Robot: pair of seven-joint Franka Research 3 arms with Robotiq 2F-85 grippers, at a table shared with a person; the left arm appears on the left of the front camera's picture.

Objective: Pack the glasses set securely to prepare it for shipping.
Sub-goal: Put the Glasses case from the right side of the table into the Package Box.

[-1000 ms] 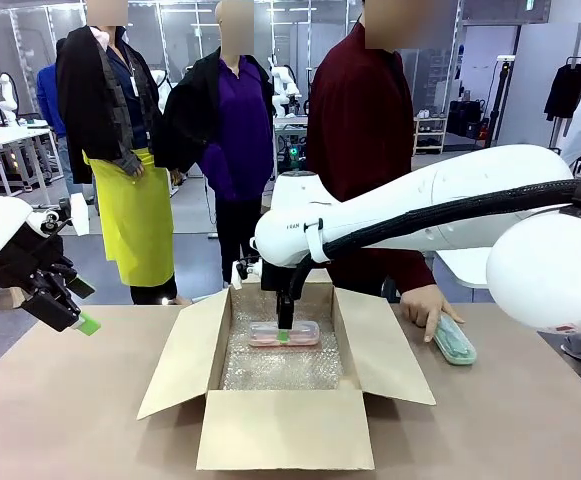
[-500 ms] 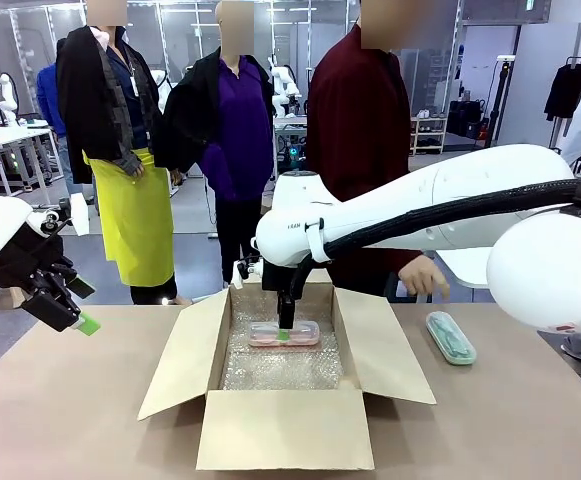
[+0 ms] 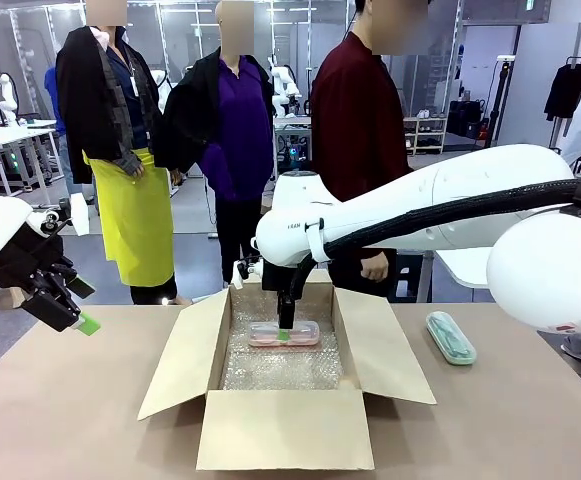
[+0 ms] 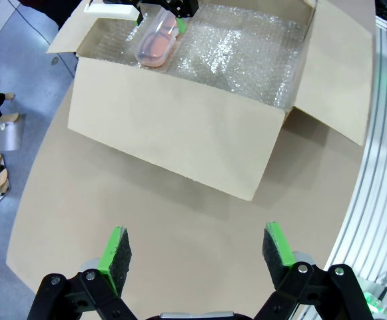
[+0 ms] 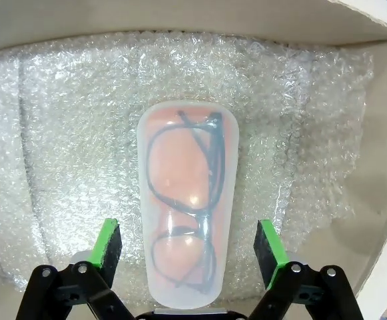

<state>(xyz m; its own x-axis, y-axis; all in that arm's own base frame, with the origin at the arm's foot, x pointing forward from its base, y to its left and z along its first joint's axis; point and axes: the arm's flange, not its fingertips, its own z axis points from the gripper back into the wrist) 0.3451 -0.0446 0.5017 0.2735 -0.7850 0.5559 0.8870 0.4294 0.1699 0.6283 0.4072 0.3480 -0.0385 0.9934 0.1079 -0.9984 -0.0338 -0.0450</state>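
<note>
Pink case point(image 5: 183, 220) lies flat on bubble wrap point(image 5: 66, 133) inside the open cardboard box point(image 3: 270, 430). From the robot's side it's toward the 12 o'clock end of the box floor, long axis across the box. R gripper point(image 5: 187, 243) hangs right over it, fingers spread wide w/ green pads either side of the case and a clear gap each side, so nothing is pinched. Green case point(image 3: 451, 338) sits on the table point(image 3: 70, 420) at approx 3 o'clock from the box, just past the R flap and apart from it. L gripper point(image 3: 65, 305) is well off at 9 o'clock, above the table edge, fingers also spread, holding nothing.

Step in hand, my read: pink case is down, so the R arm needs to clear out.
- Lift straight up, no sideways drift, so the pads don't clip the case or drag the wrap.
- Keep fingers wide til above flap height.
- Far wall is close at 12 o'clock, so watch the wrist vs. that flap.

Green case looks like the next pick, and there's room for it on the wrap at 6 o'clock of the pink one. Task is halfway at most: 2nd case, any cover wrap & closing the flaps are not yet done.

Surface: plain brown matte top, prob. decent friction. The wrap is soft and lumpy, so a smooth plastic case could slide on it.

Room: person point(image 3: 355, 130) in dark red top stands at 12 o'clock behind the box, hand point(image 3: 374, 266) hanging down, off the table. Behind that, a lab-type space w/ glass partitions, more tables, and a clothes rail at approx 2 o'clock.
</note>
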